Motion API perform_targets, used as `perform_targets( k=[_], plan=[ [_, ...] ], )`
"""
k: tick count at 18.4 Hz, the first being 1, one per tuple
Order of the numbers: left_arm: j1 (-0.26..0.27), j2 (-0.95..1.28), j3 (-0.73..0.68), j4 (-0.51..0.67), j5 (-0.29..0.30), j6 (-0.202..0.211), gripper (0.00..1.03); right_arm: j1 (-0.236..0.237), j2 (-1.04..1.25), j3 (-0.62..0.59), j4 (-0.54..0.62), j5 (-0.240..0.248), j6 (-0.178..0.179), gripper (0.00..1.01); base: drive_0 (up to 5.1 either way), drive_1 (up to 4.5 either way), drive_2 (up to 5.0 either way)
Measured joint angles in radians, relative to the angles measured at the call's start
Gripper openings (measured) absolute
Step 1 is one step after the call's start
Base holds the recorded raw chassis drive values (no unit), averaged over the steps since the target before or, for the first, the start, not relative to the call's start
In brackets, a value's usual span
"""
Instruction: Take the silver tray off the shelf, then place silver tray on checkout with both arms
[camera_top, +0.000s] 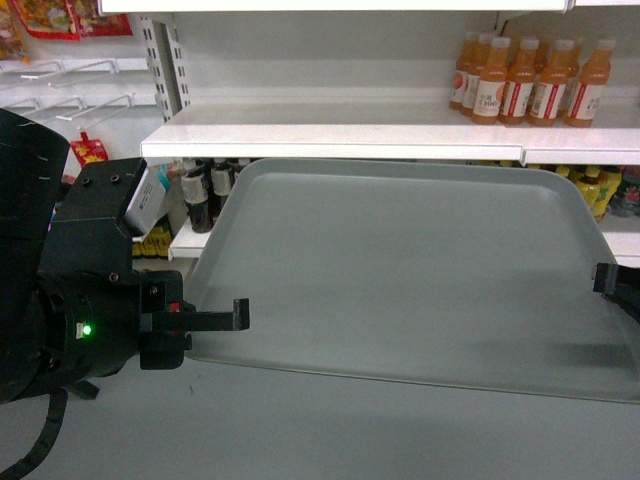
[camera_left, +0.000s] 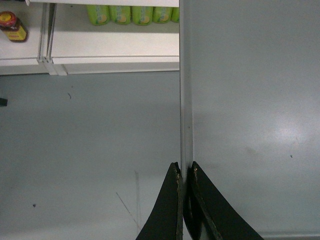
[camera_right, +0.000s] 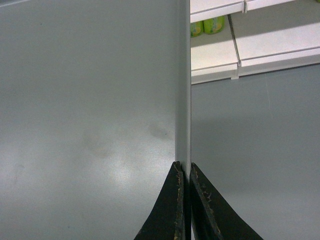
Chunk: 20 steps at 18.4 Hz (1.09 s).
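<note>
My left arm (camera_top: 70, 300) at nine o'clock, green light lit, left gripper (camera_left: 184, 172) pinched on the tray (camera_top: 400, 270) rim, my right gripper (camera_right: 184, 170) at three o'clock, clamped likewise

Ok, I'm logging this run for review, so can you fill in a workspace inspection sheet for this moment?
Surface: grey floor under the tray; checkout not in view.
Job's things: silver tray held level, clear of the shelf.
Clutter: orange drink bottles on the shelf; dark bottles on a lower board.
End effectors: left end effector shut on the tray's rim; right end effector shut on the opposite rim.
Cables: black cable chain under the left arm.
Surroundings: white store shelving; red packets hanging upper left.
</note>
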<state>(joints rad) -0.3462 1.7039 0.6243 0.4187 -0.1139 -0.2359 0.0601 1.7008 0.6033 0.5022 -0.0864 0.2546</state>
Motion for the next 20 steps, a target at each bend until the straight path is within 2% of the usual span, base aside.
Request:
perform_targets(
  k=[20],
  plan=[
    [0.000,0.000,0.000,-0.002,-0.002,0.000,0.03,-0.001,0.000,-0.001,0.000,0.000,0.000,0.02,0.1,-4.25,4.4]
  ],
)
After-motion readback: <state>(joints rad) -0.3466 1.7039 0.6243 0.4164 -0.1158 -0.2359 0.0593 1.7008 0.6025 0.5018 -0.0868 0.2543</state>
